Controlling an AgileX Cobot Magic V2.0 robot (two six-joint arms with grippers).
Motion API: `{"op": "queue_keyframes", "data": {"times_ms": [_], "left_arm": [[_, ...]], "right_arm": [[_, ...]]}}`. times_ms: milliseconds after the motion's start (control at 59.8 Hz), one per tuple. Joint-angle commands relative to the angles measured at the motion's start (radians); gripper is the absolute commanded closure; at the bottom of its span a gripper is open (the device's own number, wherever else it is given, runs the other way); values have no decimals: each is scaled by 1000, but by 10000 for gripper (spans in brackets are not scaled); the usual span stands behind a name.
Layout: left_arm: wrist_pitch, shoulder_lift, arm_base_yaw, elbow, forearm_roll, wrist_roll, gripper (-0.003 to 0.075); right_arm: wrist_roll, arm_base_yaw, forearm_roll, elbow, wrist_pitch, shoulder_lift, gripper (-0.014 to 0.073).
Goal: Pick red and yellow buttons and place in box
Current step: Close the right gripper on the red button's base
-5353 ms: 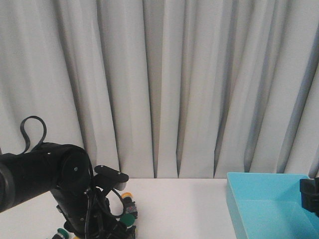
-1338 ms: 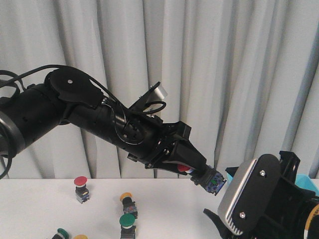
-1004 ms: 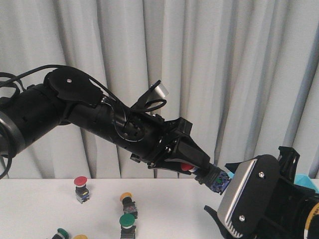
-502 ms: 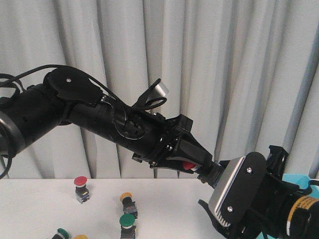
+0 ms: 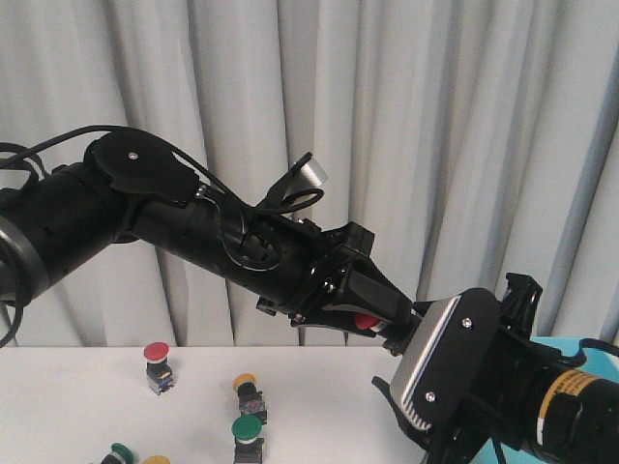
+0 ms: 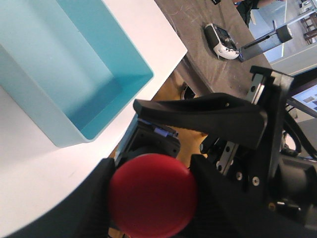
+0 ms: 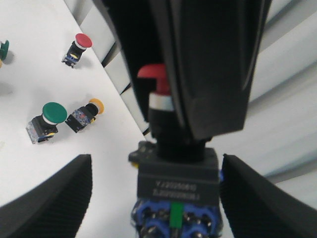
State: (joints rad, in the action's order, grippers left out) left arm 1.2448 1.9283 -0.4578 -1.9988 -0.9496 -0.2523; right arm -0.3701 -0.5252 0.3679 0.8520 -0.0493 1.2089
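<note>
My left gripper (image 5: 379, 317) is stretched out high over the table and shut on a red button (image 5: 365, 322). In the left wrist view its fingers (image 6: 91, 201) clamp the red cap (image 6: 152, 193). My right gripper (image 7: 156, 210) is open. Its two black fingers (image 7: 52, 198) stand either side of that button's black-and-blue body (image 7: 177, 184) without touching it. The turquoise box (image 6: 74, 74) sits below near the table corner; in the front view only a sliver (image 5: 592, 348) shows. On the table stand another red button (image 5: 157, 354) and a yellow one (image 5: 246, 384).
A green-capped switch (image 5: 247, 429) stands by the yellow one. Another green switch (image 5: 121, 451) and a yellow cap (image 5: 155, 460) sit at the front edge of view. Grey curtains hang behind. The table's edge and the floor lie just beyond the box (image 6: 168, 74).
My right gripper has moved left until its fingers flank the held red button's body. My left arm has risen and turned, and its gripper has closed on the button.
</note>
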Motion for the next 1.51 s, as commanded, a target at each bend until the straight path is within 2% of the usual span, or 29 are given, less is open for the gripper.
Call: {"op": "queue_keyframes", "data": {"times_ms": [0,201,703,870,1037,1188,1489], "left_arm": [[6,-60,-5,-33,-73,4,716],[6,-60,-5,-33,-73,4,716],[-8,-60,-5,-33,-73,4,716],[-22,-60,-5,-33,-73,4,716],[-30,-60,-5,-33,-73,4,716],[-36,-60,-5,-33,-73,4,716],[-78,-60,-5,-33,-49,-11,711]], "right_arm": [[-2,20,5,41,76,-13,67],[17,97,-38,41,79,-11,67],[15,96,-40,41,106,-11,79],[16,96,-54,40,110,-11,212],[17,96,-60,40,110,-11,456],[17,96,-60,40,112,-11,608],[17,96,-60,40,117,-11,598]]}}
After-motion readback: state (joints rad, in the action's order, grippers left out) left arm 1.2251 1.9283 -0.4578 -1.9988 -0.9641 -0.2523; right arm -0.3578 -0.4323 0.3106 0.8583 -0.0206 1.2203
